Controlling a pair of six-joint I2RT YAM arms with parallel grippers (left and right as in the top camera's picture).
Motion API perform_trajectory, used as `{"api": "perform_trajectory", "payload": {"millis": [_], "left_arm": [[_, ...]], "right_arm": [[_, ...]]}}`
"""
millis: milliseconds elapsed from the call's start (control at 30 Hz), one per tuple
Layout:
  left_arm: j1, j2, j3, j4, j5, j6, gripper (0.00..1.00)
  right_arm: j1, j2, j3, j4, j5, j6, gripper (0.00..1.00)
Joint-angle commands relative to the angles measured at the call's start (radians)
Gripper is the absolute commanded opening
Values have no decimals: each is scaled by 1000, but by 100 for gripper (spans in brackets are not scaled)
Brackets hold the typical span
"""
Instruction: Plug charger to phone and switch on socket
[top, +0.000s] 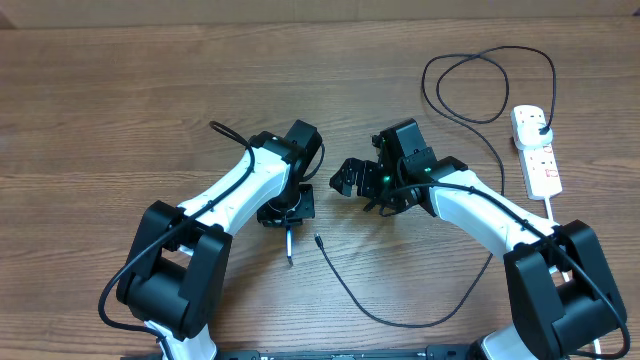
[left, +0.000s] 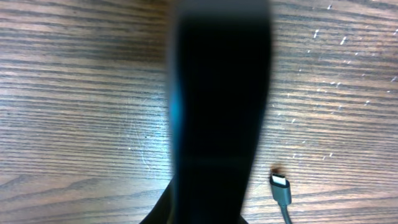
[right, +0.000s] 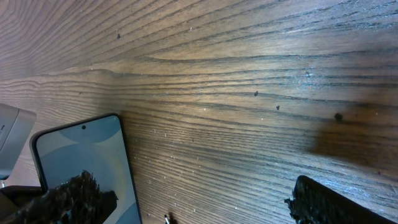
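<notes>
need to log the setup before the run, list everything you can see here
power strip: 1, white with red markings, far right of the table
charger: 1, black cable, plugged into the power strip, loops over the right side, connector tip lying free beside the phone
phone: 1, light-blue lit screen, standing on edge mid-table
table: 1, brown wood, under everything
left arm, right arm: 2, white and black, reaching in from the near edge
left gripper: 1, black, closed on the phone
right gripper: 1, black, open and empty, beside the phone
</notes>
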Motion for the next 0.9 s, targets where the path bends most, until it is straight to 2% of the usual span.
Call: {"api": "perform_trajectory", "payload": {"millis": [0, 167, 300, 400, 533, 633, 767, 867], "left_arm": [[-2, -5, -6, 9, -25, -12, 4], [0, -5, -4, 17, -16, -2, 4], [29, -6, 21, 16, 71, 130, 4], [79, -6, 43, 22, 223, 238, 4], [168, -6, 50, 63, 531, 388, 4], [249, -6, 50, 99, 715, 420, 4], [350, -6, 50, 146, 880, 428, 4], [410, -6, 50, 163, 991, 467, 4]], "right_arm": [[-2, -7, -8, 3, 10, -8, 100], [-2, -7, -7, -10, 10, -12, 100], [-2, -7, 34, -97, 10, -95, 100], [-2, -7, 105, -221, 10, -188, 100], [5, -7, 210, -387, 10, -282, 100], [26, -7, 243, -448, 14, -335, 100], [78, -7, 240, -473, 50, -352, 98], [143, -7, 239, -495, 128, -376, 88]]}}
